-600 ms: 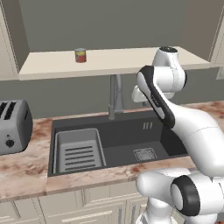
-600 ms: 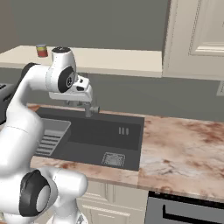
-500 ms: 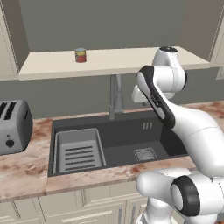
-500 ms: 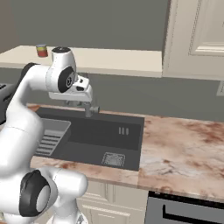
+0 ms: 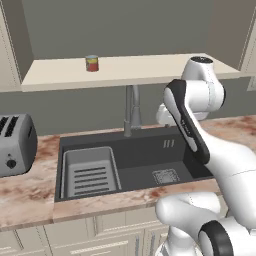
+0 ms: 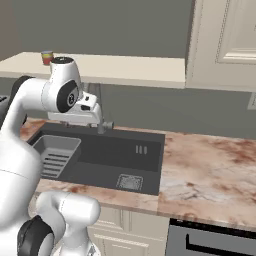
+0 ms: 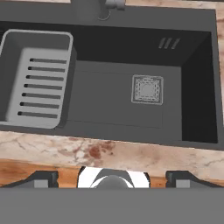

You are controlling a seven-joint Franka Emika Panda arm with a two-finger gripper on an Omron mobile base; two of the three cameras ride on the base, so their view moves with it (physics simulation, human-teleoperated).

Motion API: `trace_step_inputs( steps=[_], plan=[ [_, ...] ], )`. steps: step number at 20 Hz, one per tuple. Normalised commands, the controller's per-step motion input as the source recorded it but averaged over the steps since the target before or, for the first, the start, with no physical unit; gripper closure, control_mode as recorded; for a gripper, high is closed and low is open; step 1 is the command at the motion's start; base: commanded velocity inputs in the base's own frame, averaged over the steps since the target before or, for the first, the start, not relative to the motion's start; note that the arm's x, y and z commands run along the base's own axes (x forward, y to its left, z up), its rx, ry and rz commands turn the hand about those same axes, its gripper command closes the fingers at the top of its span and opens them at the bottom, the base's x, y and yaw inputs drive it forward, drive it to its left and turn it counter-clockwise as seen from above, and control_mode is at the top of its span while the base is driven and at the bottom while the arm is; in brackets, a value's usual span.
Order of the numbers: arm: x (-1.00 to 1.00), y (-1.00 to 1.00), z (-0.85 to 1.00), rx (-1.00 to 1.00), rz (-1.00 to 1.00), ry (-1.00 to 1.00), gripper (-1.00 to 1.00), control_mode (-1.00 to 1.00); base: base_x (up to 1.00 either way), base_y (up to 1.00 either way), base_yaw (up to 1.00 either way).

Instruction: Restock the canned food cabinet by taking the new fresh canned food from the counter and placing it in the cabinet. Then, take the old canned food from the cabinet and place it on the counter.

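Note:
The old canned food [image 5: 91, 63], a small red can with a yellowish-green label, stands on the left part of the canned food cabinet's cream shelf [image 5: 150, 67]; it shows again, can [image 6: 47, 57] on shelf [image 6: 130, 70], just behind my arm. The new fresh canned food is out of view. My gripper [image 7: 112, 180] hangs over the front rim of the dark sink [image 7: 109, 127], pointing down. It is open, fingertips [image 7: 43, 178] wide apart, nothing between them. My hand [image 6: 82, 107] sits below the shelf, right of the can. The marbled counter [image 6: 210, 160] surrounds the sink.
A grey toaster [image 5: 15, 145] stands on the counter [image 5: 25, 195] left of the sink. A grey slotted basket [image 7: 37, 78] lies in the sink's left half, a square drain [image 7: 147, 89] in its right half. The faucet [image 5: 131, 110] rises behind the sink. A cream panelled door [image 6: 225, 40] hangs at right.

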Motion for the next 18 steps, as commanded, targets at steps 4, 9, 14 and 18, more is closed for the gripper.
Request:
trace_step_inputs(
  steps=[4, 9, 14, 18],
  plan=[
    [-0.48, -0.03, -0.01, 0.02, 0.0, 0.0, -1.0, -1.0, 0.0, 0.0, 0.0],
    [-0.36, 0.0, 0.0, 0.01, 0.0, 0.0, -1.0, 1.0, -0.1, 0.0, 0.0],
    [0.0, 0.0, 0.0, 0.0, 0.0, 0.0, -1.0, 1.0, -0.67, 0.13, 0.02],
    [0.0, 0.0, 0.0, 0.0, 0.0, 0.0, -1.0, 1.0, -0.56, 0.57, 0.03]
  ],
)
